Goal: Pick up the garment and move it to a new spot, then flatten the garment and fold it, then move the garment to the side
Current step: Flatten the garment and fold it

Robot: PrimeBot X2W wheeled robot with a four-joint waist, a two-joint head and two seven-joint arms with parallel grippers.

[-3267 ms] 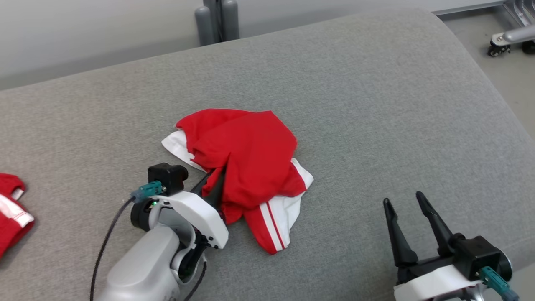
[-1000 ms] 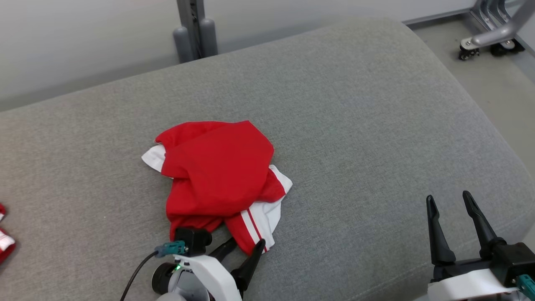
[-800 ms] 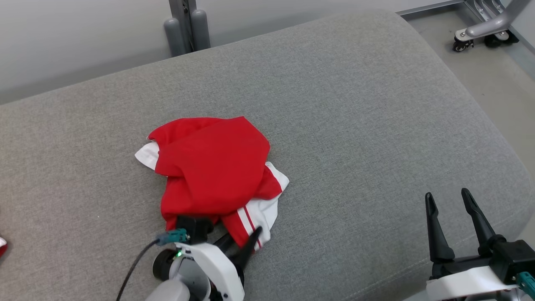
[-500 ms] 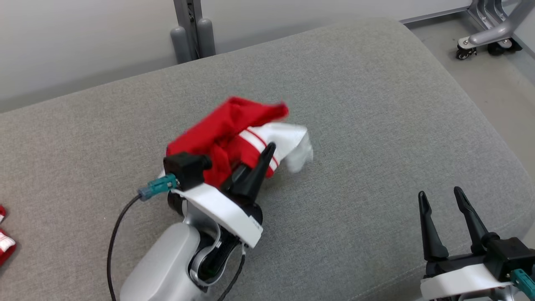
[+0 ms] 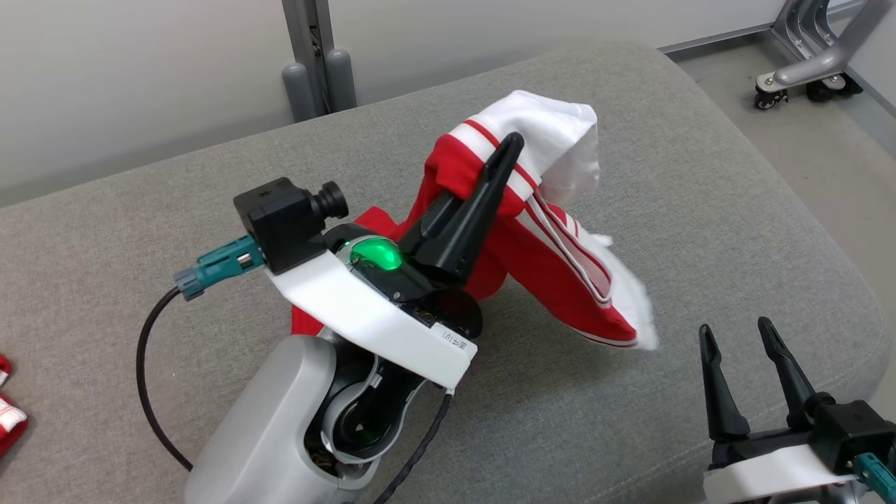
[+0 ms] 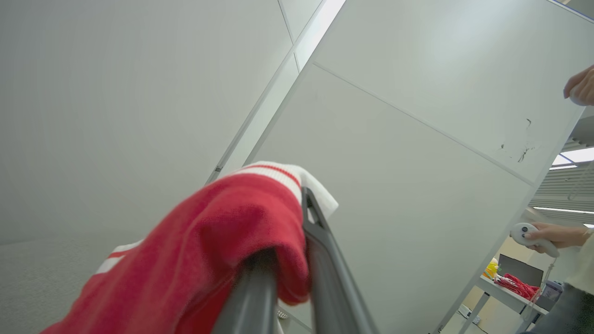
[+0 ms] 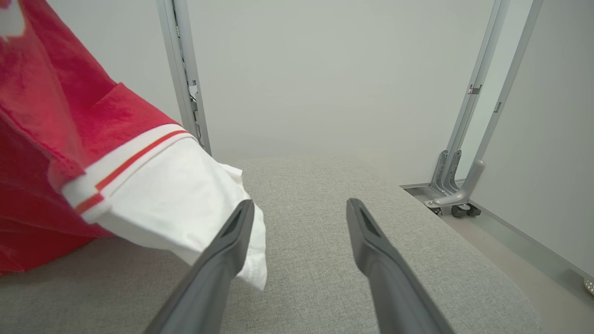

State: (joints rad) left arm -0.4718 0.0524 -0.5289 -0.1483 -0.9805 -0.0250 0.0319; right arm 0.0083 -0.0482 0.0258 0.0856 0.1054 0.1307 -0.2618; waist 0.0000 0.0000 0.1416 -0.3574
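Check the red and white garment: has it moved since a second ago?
Yes. The left claw has raised the garment from the grey cushion, up and to the right in the head view.

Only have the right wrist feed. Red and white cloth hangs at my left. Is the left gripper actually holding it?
Observer: Yes. In the head view the left gripper is shut on the garment at its striped edge, holding it up above the grey cushion.
Operator: How close is my right gripper to it?
Observer: In the head view the right gripper is open at the lower right, with bare cushion showing between it and the garment's low end.
Operator: Anything else on the cushion?
Observer: A second red and white cloth lies at the far left edge of the head view.
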